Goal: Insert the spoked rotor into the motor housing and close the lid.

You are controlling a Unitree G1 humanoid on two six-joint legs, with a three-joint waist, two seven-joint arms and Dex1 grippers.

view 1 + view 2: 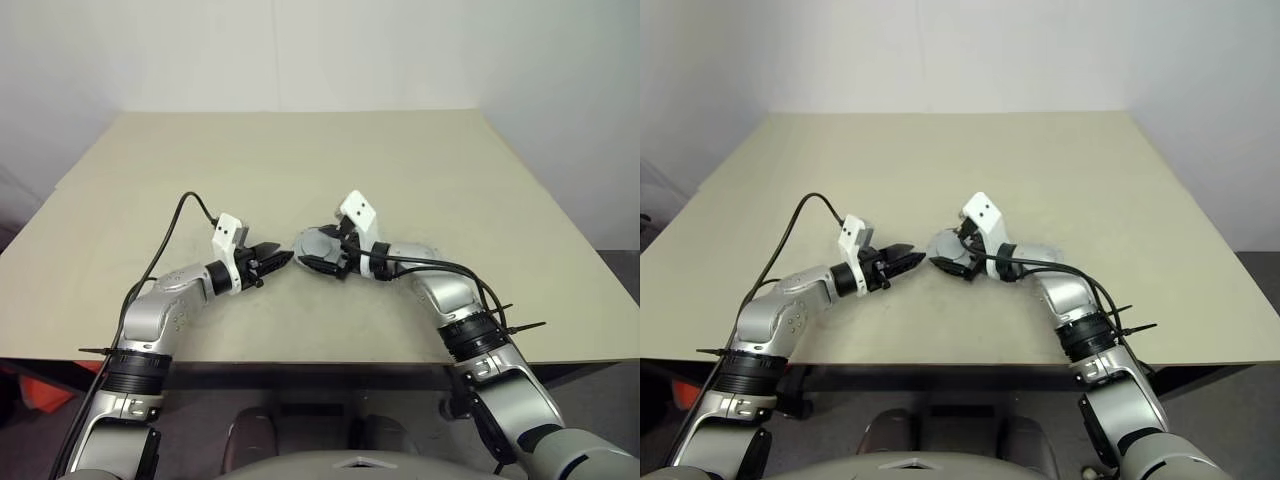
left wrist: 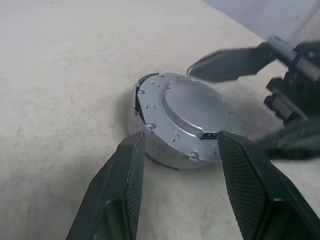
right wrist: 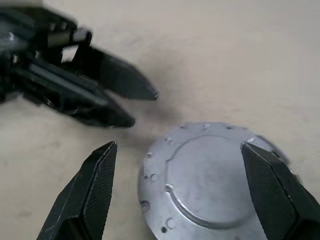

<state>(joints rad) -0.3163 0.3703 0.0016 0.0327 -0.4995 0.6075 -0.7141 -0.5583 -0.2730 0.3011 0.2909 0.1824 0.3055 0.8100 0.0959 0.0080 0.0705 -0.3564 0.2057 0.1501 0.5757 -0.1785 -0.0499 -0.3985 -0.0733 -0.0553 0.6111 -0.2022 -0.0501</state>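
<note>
1 lid (image 2: 192,112) is sitting on the beige table (image 1: 300,160), a smooth light-grey round cap with small screw holes around its rim, and it is covering 1 dark ring beneath it, the motor housing (image 2: 138,97) (just a sliver of its dark side is peeking out under the lid's edge in the left wrist view). 2 grippers are facing each other across this stack near the table's front middle. The left gripper (image 1: 272,262) is pointing toward the lid from the robot's left with its 2 black fingers partly spread, holding nothing, its tips just short of the lid. The right gripper (image 3: 180,145) is reaching in from the robot's right with its jaws spread wide, 1 finger on each side of the lid, though whether either finger is touching it cannot be told. The table is a plain matte beige top, otherwise bare around the stack. Behind it a white wall (image 1: 300,50) is running across the room, and a dark grey floor is showing at the far right.
</note>
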